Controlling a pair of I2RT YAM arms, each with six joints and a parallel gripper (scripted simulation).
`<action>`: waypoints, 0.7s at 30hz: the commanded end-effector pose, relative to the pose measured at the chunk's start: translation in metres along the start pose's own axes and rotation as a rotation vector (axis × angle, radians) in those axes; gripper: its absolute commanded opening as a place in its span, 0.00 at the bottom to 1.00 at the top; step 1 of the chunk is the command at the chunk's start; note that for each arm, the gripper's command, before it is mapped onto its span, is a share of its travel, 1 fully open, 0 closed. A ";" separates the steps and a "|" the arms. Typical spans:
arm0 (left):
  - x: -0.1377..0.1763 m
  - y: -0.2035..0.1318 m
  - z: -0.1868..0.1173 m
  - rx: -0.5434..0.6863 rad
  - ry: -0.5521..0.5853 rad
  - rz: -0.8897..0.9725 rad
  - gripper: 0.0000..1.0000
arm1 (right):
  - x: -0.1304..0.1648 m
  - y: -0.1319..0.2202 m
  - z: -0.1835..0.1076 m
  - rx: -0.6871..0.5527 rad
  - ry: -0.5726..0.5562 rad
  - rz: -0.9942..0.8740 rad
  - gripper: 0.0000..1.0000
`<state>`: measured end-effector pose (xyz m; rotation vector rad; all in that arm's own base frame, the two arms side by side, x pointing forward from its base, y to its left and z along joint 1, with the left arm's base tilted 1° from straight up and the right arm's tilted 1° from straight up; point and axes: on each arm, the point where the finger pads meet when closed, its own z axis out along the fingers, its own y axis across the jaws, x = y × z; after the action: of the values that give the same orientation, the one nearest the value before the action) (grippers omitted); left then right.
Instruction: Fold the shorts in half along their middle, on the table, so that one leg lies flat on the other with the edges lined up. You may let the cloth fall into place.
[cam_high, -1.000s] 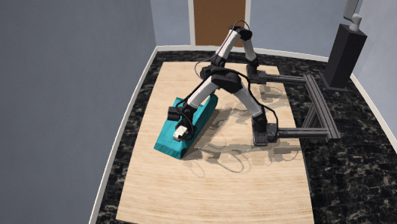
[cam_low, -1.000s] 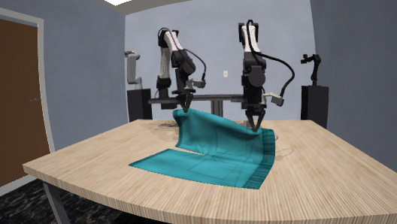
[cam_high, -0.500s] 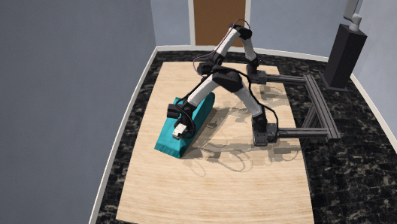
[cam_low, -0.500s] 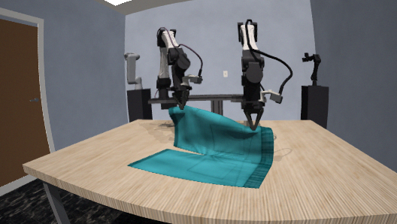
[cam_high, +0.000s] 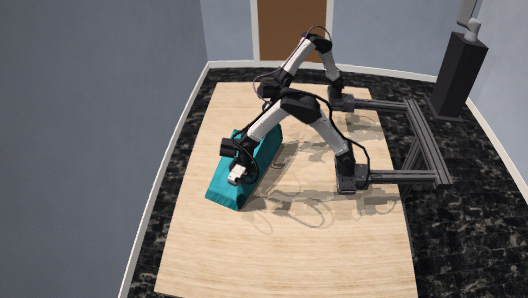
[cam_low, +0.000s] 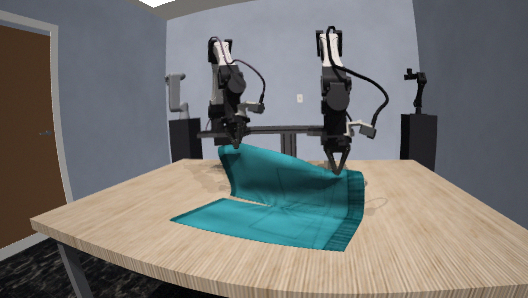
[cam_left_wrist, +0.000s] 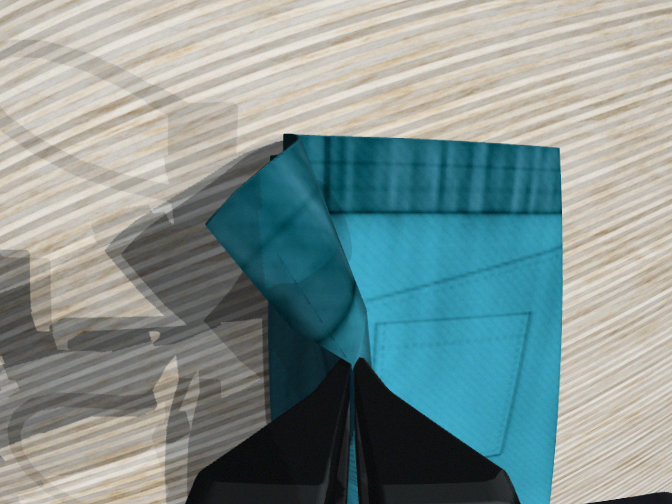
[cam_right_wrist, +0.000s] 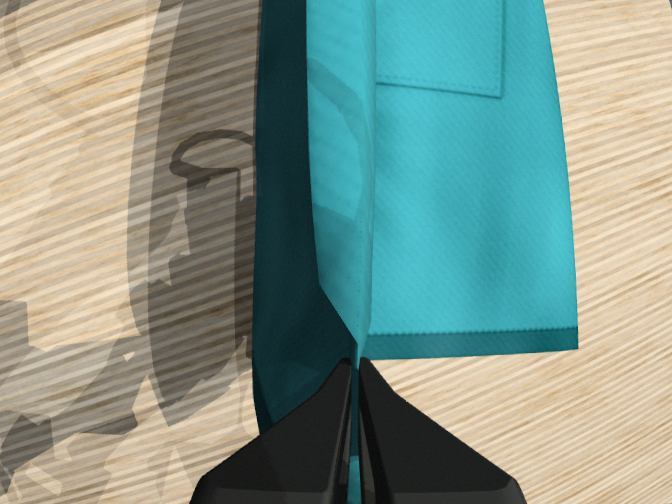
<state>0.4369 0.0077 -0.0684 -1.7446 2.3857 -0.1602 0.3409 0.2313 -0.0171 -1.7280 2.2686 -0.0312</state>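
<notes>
L jaws (cam_low: 338, 172) are clenched on the shorts (cam_high: 225, 187) (cam_low: 280, 172) (cam_left_wrist: 445, 260) (cam_right_wrist: 466, 189), near the waistband (cam_high: 222, 197) (cam_low: 355, 200) (cam_left_wrist: 434, 173). L wrist cam shows the pinched cloth at the tips, w/ a flap folding over to one side & a pocket outline (cam_left_wrist: 450, 379) (cam_right_wrist: 439, 43) on the flat part; in the top view the arm hides that grip

Mid-cloth, the ext. view gives the side-on shape: one half lies flat on the counter (cam_high: 300, 260) (cam_low: 425, 225) (cam_left_wrist: 597, 81) (cam_right_wrist: 81, 244), the other stands up off it like a slanted wall, joined along the bend, w/ a narrow gap btwn the legs. The top view shows only a long teal ridge under the arms, gap hidden

R jaws (cam_low: 236, 146) are clenched too, on the raised leg's hem end, held higher than the L ones per the ext. view. R wrist cam adds the flat leg's hem (cam_right_wrist: 472, 345), darker than the rest, & the raised strip seen nearly edge-on beside it. Shorts are part folded, upper half still to be laid down
</notes>
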 end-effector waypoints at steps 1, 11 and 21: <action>-0.027 -0.031 -0.029 0.101 -0.085 -0.025 0.00 | 0.000 -0.019 -0.005 0.030 -0.001 -0.001 0.00; -0.020 -0.033 0.009 0.021 -0.059 -0.048 0.00 | -0.007 -0.024 -0.022 0.055 -0.029 0.006 0.00; -0.027 -0.055 -0.010 0.083 -0.078 -0.052 0.00 | 0.013 -0.044 0.033 0.012 0.047 -0.043 0.00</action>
<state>0.4613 -0.0010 -0.0890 -1.7960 2.3790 -0.1429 0.3721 0.2154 -0.0484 -1.7797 2.2766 -0.0578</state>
